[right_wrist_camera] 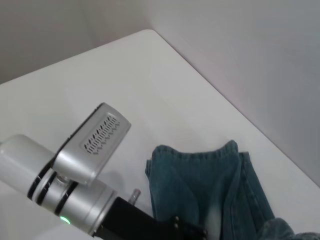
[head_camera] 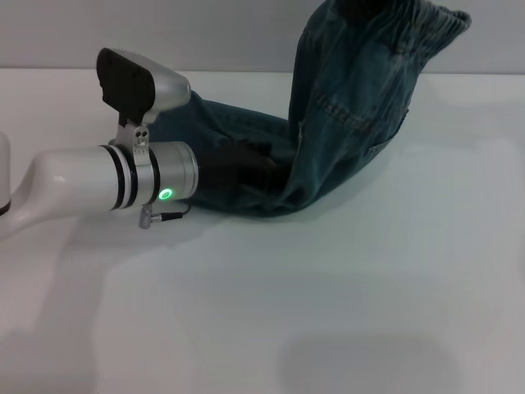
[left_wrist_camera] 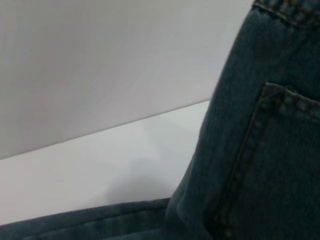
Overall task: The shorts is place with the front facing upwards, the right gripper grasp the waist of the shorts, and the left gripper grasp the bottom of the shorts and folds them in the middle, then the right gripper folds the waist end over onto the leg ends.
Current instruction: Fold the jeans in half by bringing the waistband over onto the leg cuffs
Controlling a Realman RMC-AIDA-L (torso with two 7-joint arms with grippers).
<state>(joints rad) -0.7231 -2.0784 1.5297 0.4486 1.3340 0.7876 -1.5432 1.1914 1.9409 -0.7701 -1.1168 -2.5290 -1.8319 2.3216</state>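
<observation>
Denim everywhere: the shorts (head_camera: 344,123) are half in the air, the waist of the shorts (head_camera: 426,18) hoisted high above the white table (head_camera: 328,312) while the rest drapes down and trails flat along the table toward the left arm. The gathered band is bunched at the very top of the head view, hanging from the closed right gripper. Down at the low end of the shorts, the left gripper (head_camera: 246,164) is pushed into the fabric where the leg ends (right_wrist_camera: 200,152) lie stacked on the table; whether its fingers are clamped cannot be told. A back pocket (left_wrist_camera: 280,150) shows close up in the left wrist view.
</observation>
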